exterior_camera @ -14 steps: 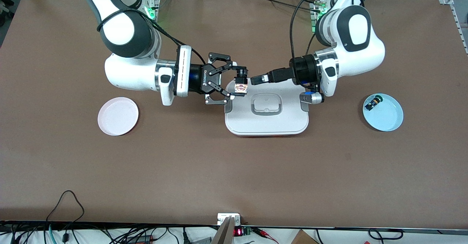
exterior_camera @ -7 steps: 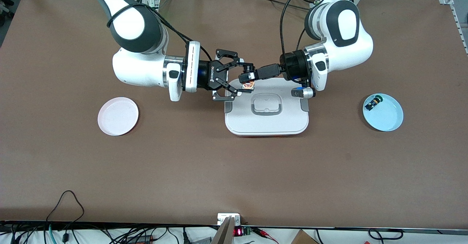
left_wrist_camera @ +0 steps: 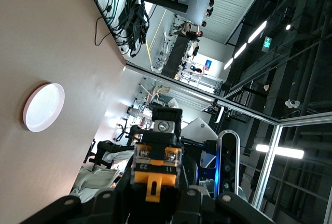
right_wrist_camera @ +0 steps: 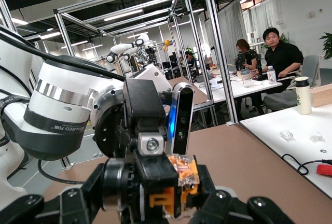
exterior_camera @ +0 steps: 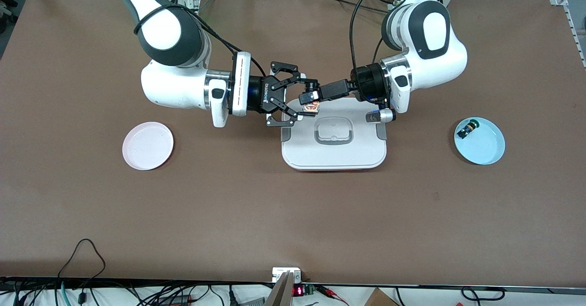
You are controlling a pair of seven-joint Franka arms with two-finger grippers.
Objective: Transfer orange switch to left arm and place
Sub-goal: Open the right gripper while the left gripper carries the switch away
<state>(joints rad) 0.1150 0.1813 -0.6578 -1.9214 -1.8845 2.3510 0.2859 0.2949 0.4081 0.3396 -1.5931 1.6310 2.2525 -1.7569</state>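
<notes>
The orange switch (exterior_camera: pixel 311 103) is up in the air over the box's (exterior_camera: pixel 334 152) edge nearest the robots' bases. My left gripper (exterior_camera: pixel 308 97), seen edge-on, is shut on the switch. My right gripper (exterior_camera: pixel 299 98) is closed on the switch too, with its fingers spread to either side of it. In the left wrist view the switch (left_wrist_camera: pixel 157 169) sits between that gripper's own jaws, with the right arm's wrist past it. In the right wrist view the switch (right_wrist_camera: pixel 179 182) shows its orange parts between my fingers.
A pink plate (exterior_camera: pixel 148 145) lies toward the right arm's end of the table and also shows in the left wrist view (left_wrist_camera: pixel 44 107). A blue plate (exterior_camera: pixel 483 150) toward the left arm's end holds the green-capped switch (exterior_camera: pixel 468 128). Bare brown table lies nearer the front camera.
Over the last second both arms moved toward each other, bringing the switch between the left gripper's open fingers. In the last half second almost nothing moved.
</notes>
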